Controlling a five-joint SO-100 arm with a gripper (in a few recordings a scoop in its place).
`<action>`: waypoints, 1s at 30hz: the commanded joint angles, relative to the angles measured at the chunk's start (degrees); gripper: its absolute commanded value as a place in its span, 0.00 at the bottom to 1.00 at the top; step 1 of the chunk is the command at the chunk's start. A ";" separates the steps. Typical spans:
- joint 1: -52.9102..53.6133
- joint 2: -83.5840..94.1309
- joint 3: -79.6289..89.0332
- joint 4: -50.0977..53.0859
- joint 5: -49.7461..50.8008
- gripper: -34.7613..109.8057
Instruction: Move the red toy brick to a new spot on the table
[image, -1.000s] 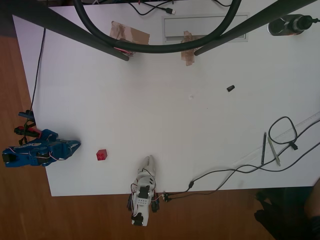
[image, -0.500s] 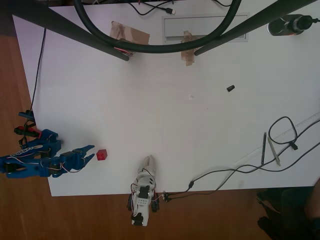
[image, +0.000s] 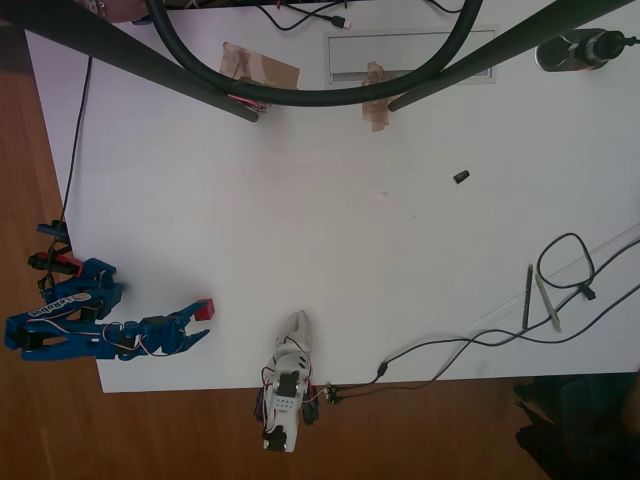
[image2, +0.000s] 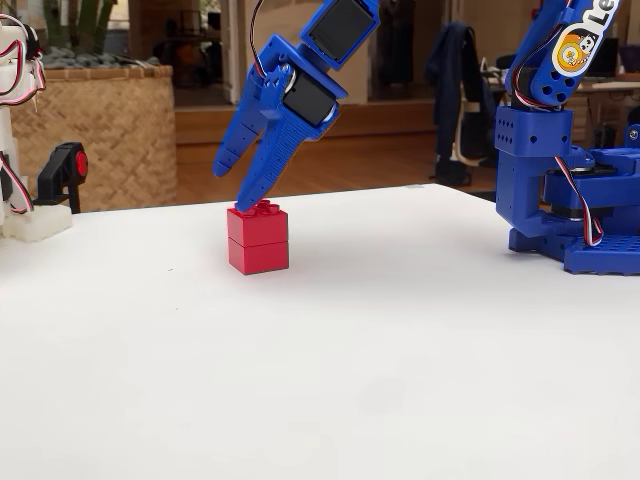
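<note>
The red toy brick (image: 204, 309) stands near the front left corner of the white table (image: 330, 250); in the fixed view the red toy brick (image2: 258, 238) looks like two stacked studded pieces. My blue gripper (image: 200, 322) reaches in from the left and is open. One finger is over the brick's top and the other is spread toward the table's front edge. In the fixed view my gripper (image2: 230, 188) slants down from above, its lower fingertip (image2: 243, 198) at the brick's studded top left corner. Nothing is gripped.
A small black piece (image: 461, 177) lies at mid right. Brown tape patches (image: 260, 68) and black stand legs cross the back. Cables (image: 565, 285) and pens (image: 527, 297) lie at the right. The table's front edge (image: 180, 390) and the wooden floor are close to the brick.
The gripper has swung out to the right from its folded pose at the table's left edge, opened, and reached the brick. The brick has stayed in place.
</note>
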 joint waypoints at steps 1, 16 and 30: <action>1.41 1.67 0.79 -1.85 -1.93 0.45; 0.97 -1.93 9.49 -14.85 7.12 0.42; 4.57 1.49 -4.92 5.98 19.86 0.24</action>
